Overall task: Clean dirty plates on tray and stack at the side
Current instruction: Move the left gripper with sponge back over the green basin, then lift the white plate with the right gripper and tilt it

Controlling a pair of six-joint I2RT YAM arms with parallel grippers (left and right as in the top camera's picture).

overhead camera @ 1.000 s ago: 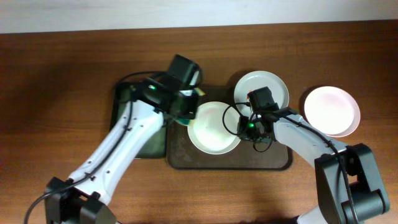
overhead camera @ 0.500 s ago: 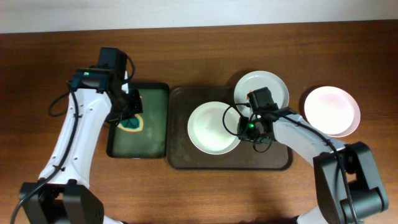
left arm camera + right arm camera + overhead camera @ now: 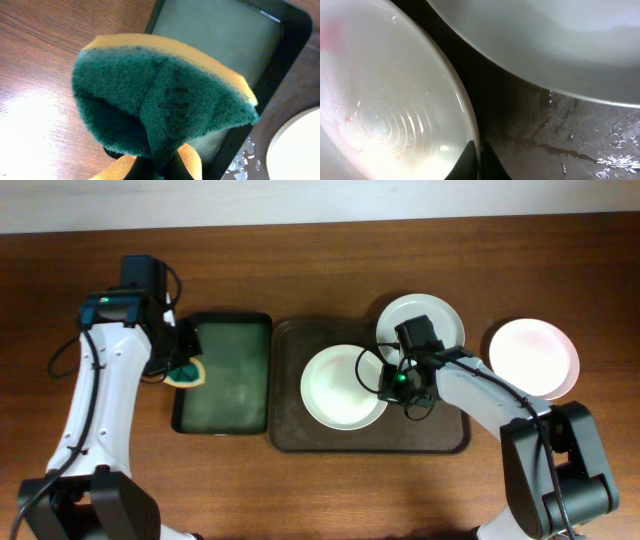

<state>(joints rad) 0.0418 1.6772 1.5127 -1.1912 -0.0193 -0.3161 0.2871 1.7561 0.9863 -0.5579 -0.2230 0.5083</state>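
Three white plates show: the centre plate (image 3: 335, 392) lies in the brown tray (image 3: 290, 430), the upper plate (image 3: 425, 320) overlaps its upper-right rim, and the right plate (image 3: 533, 358) sits on the table (image 3: 80, 240). The right gripper (image 3: 388, 388) pinches the centre plate's rim; the left gripper (image 3: 183, 365) squeezes a sponge (image 3: 160, 100) at the black tray's (image 3: 235, 380) left edge.

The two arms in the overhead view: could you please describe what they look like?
Both the left arm and the right arm have smooth white link shells joined by black joints, with thin black cables looping alongside. Each carries a black boxy wrist module showing a small green light.
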